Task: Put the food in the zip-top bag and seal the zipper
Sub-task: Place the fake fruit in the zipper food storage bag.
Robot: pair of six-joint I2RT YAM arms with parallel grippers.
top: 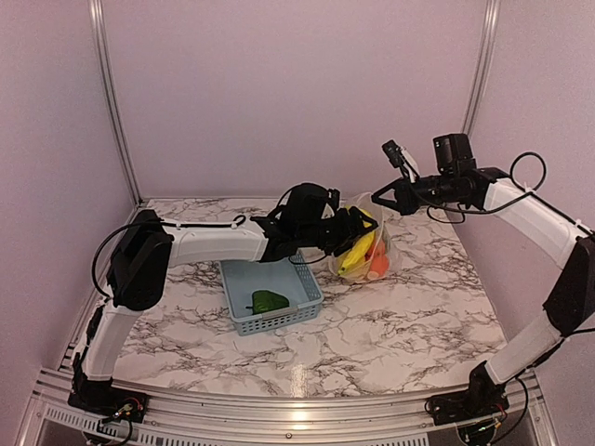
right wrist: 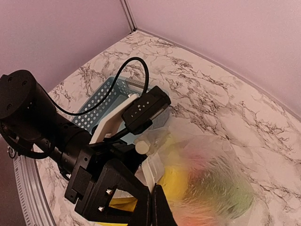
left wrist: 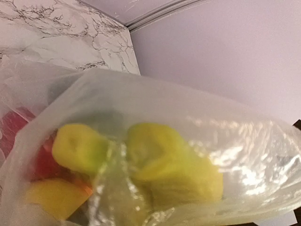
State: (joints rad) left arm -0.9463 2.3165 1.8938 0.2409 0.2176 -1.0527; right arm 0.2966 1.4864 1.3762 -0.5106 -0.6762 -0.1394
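The clear zip-top bag [top: 383, 243] stands on the table, right of the basket. It holds yellow bananas [top: 357, 254] and orange and red pieces. My right gripper [top: 384, 199] is shut on the bag's upper edge; in the right wrist view its fingertips [right wrist: 154, 203] pinch the pale zipper strip [right wrist: 152, 170]. My left gripper [top: 350, 229] holds yellow food in the bag's mouth. In the left wrist view the bag film [left wrist: 197, 103] fills the frame, with yellow food [left wrist: 169, 165] behind it and the fingers hidden. One green piece [top: 268, 301] lies in the basket.
The blue-grey mesh basket [top: 240, 279] sits at the table's middle left, under the left forearm; it also shows in the right wrist view [right wrist: 101, 96]. The left wrist camera block [right wrist: 146, 108] and its cable lie close to the bag's mouth. Walls enclose the table.
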